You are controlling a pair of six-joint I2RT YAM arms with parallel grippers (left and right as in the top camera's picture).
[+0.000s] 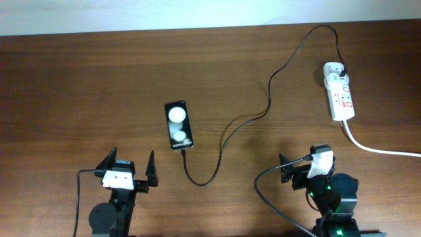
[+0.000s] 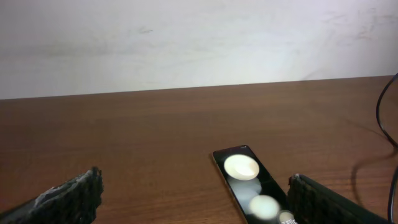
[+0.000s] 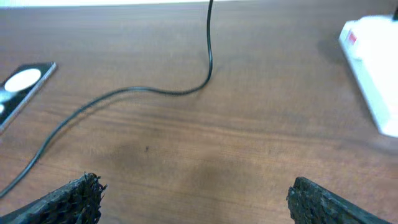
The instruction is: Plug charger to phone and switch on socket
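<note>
Charger (image 3: 210, 37): thin black cable that starts at the far end of the socket, loops toward the far edge of the tabletop, then snakes back across the right half toward the near edge and curls up to the phone's near end; the tip meets the phone there, but whether it is fully seated cannot be told
Phone (image 1: 178, 125): lies flat and face up around the middle of the tabletop, a little left of centre, long side running far to near, with two round white reflections on the glass
Socket (image 1: 339, 92): white power strip with red marks, near the far right corner, long side running far to near; switch position cannot be told
White cord (image 1: 375, 148): thick, leaves the socket's near end and runs off the right edge
Left gripper (image 1: 133, 161): at the near edge, left of centre, fingers spread wide, holding nothing, the phone just beyond it
Right gripper (image 3: 194, 183): at the near edge, right of centre, fingers spread wide, holding nothing, bare wood between them
Table (image 1: 79, 79): dark brown wood grain
</note>
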